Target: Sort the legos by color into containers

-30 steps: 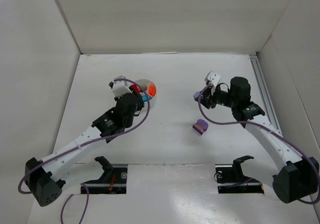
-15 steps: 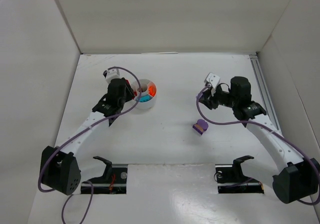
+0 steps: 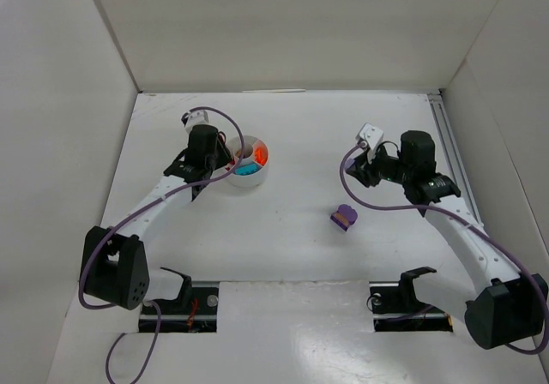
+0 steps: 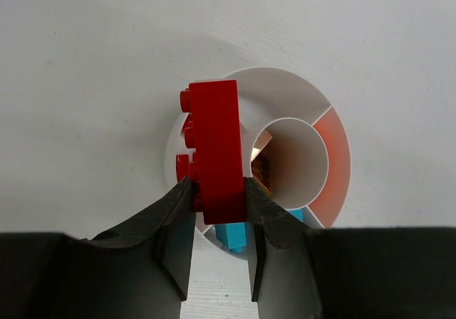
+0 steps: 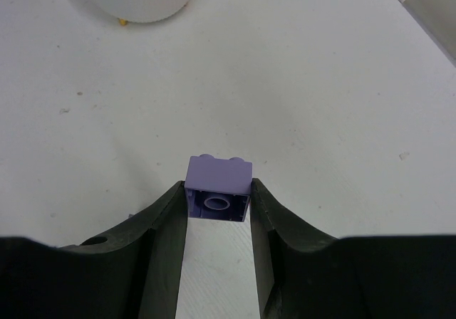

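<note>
Two bricks in hand, one per arm; several already in the dish; one loose on the table.

Item 1, red brick (image 4: 214,152): pinched on its long sides by the left gripper (image 4: 217,191), fingers closed tight against it. Held over the left part of the white dish (image 4: 285,80) and not yet let go. Judged mid-delivery, release pending.

Item 2, lavender brick (image 5: 219,189): clamped between the fingers of the right gripper (image 5: 219,199), hollow underside toward the wrist camera. Apparently raised off the table (image 5: 299,84), well to the right of the dish. Judged in carriage, with the trip left to a compartment yet to make.

Item 3, dish contents as seen from the left wrist:
- Orange pieces (image 4: 335,155) filling the right wedge.
- Teal brick (image 4: 231,235) in the near wedge.
- Tan or brown bit (image 4: 260,173) at the round centre well, too hidden to name.

Item 4, purple piece (image 3: 343,217) with a tan face: loose on the table, nearer than the dish and to its right, between the two arms, untouched.

Progress, by appearance: past halfway. Three pieces left to place, namely two in grip and one lying loose. No further stray bricks made out from above.
</note>
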Controlling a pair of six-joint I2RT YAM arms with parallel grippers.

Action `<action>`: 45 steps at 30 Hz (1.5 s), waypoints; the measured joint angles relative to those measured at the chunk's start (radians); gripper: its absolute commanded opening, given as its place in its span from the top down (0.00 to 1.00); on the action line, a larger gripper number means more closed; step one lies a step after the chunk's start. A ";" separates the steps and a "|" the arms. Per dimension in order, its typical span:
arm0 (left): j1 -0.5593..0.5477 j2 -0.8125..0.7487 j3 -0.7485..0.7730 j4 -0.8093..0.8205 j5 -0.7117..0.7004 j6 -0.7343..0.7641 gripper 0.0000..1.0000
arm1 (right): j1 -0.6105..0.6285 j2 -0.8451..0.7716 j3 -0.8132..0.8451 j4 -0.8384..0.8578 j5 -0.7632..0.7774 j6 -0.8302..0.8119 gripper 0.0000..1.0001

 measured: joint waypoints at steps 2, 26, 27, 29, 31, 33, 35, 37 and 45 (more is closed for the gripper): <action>0.000 0.000 0.000 0.000 0.005 0.004 1.00 | -0.003 0.000 0.000 0.000 0.000 0.000 0.77; 0.000 0.003 0.006 -0.002 0.005 0.008 1.00 | -0.053 -0.008 0.000 -0.011 -0.014 -0.032 0.77; 0.000 0.003 0.006 -0.002 0.005 0.008 1.00 | -0.055 -0.008 0.000 -0.011 -0.014 -0.033 0.77; 0.000 0.003 0.006 -0.002 0.005 0.010 1.00 | -0.058 -0.008 0.000 -0.012 -0.016 -0.034 0.77; 0.000 0.003 0.006 -0.002 0.006 0.016 1.00 | -0.058 -0.008 0.000 -0.012 -0.019 -0.035 0.77; 0.000 0.003 0.006 -0.002 0.008 0.023 1.00 | -0.058 -0.008 0.000 -0.012 -0.024 -0.037 0.77; 0.000 0.009 0.010 -0.007 0.013 0.030 1.00 | -0.058 -0.008 0.000 -0.012 -0.027 -0.037 0.77; 0.000 0.020 0.017 -0.012 0.017 0.035 1.00 | -0.058 -0.008 0.000 -0.013 -0.029 -0.037 0.77; 0.000 0.061 0.050 -0.026 0.021 0.049 1.00 | -0.058 -0.008 0.000 -0.013 -0.031 -0.037 0.77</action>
